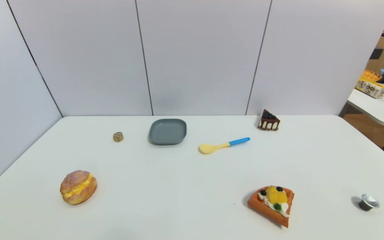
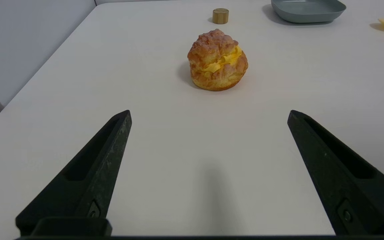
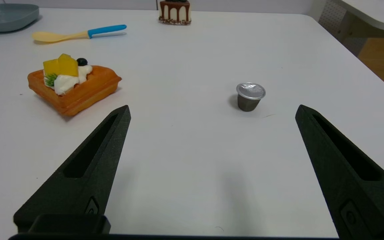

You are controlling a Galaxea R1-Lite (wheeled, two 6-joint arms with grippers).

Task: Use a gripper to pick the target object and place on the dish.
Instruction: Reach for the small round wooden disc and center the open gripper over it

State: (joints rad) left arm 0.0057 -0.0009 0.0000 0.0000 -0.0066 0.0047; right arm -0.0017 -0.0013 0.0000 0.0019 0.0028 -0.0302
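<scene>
The target object (image 1: 118, 136), a tiny tan-brown stubby cylinder, stands on the white table just left of the dish (image 1: 167, 131), a grey-blue square plate holding nothing. In the left wrist view the target object (image 2: 220, 16) sits far ahead, beyond a cream puff, with the dish (image 2: 308, 10) to its side. My left gripper (image 2: 209, 113) is open over bare table near the front edge, well short of the puff. My right gripper (image 3: 212, 109) is open too, low over the table near a capsule cup. Neither arm shows in the head view.
A cream puff (image 1: 78, 187) lies front left, a fruit-topped waffle (image 1: 272, 204) front right, a silver-rimmed capsule cup (image 1: 368, 202) far right. A yellow spoon with a blue handle (image 1: 223, 145) and a chocolate cake slice (image 1: 268, 120) sit right of the dish. Grey wall panels close the back and left.
</scene>
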